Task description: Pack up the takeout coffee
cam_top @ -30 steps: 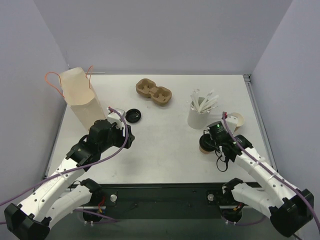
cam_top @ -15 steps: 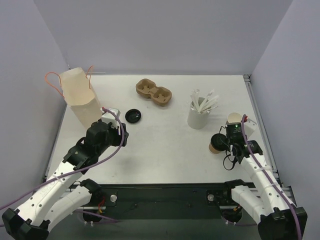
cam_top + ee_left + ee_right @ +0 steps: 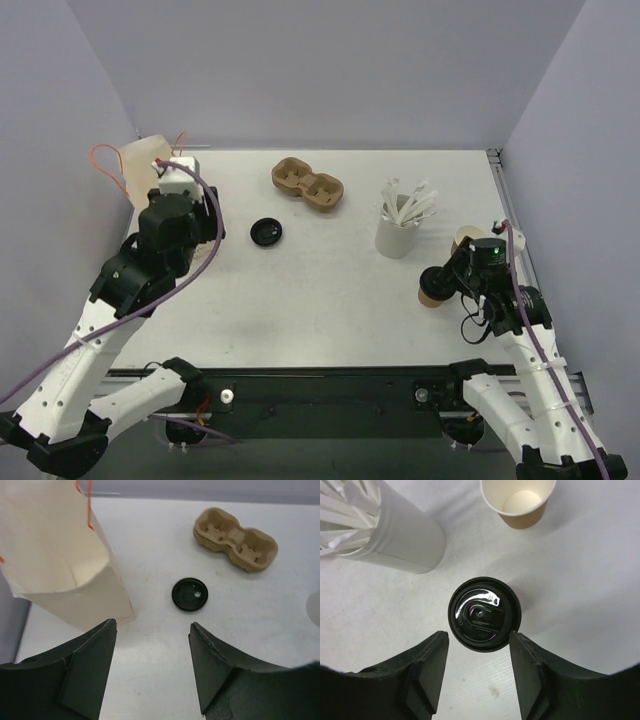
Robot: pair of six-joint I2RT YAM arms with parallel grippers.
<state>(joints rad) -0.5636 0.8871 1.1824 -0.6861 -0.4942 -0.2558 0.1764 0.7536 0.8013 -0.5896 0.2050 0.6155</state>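
Kraft cup [image 3: 484, 614], black-lidded, is waiting upright for packing; your right end effector [image 3: 477, 636] is hovering open above it, your left end effector [image 3: 152, 625] open too.

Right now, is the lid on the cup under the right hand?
On. A shiny black lid covers the whole top of the lidded cup; the open brown cup beside it has none.

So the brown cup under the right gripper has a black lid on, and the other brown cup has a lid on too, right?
Not quite. The brown cup under the right gripper does have a black lid on, but the other brown cup has none: it stands open, white inside showing. The right wrist view shows it.
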